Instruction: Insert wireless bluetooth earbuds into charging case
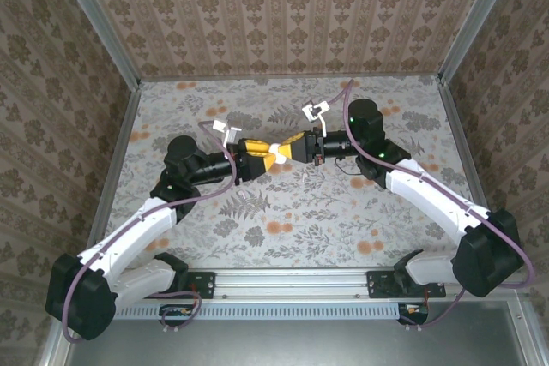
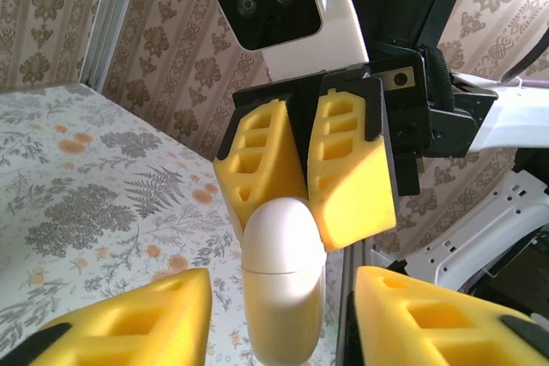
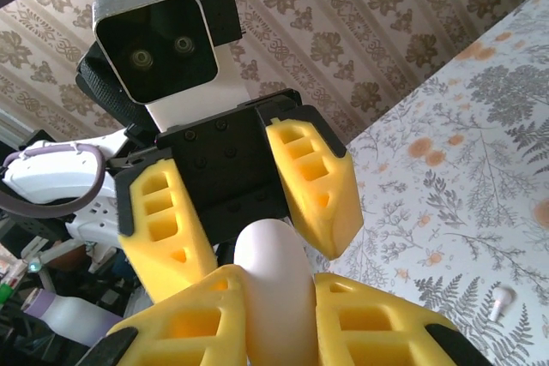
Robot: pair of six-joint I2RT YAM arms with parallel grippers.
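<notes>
Charging case (image 2: 283,297), white, egg-shaped and with its lid closed, hangs in the air over the middle of the bench (image 1: 343,229), a little toward the far edge. The right gripper (image 2: 300,229) has its jaws closed on one rounded end. The left gripper (image 3: 262,250) faces it with jaws spread on both sides of the other end, and I judge they are not touching it.

One small white earbud (image 3: 502,302) lies on the bench, well apart from both grippers.

The risk, I think, is the smooth round shell: if the left jaws close off-centre or pull on the lid, the case may slip out and fall.

The right wrist view gives the earbud; from above it is too small to find. The left wrist view gives the lid seam clearly.
</notes>
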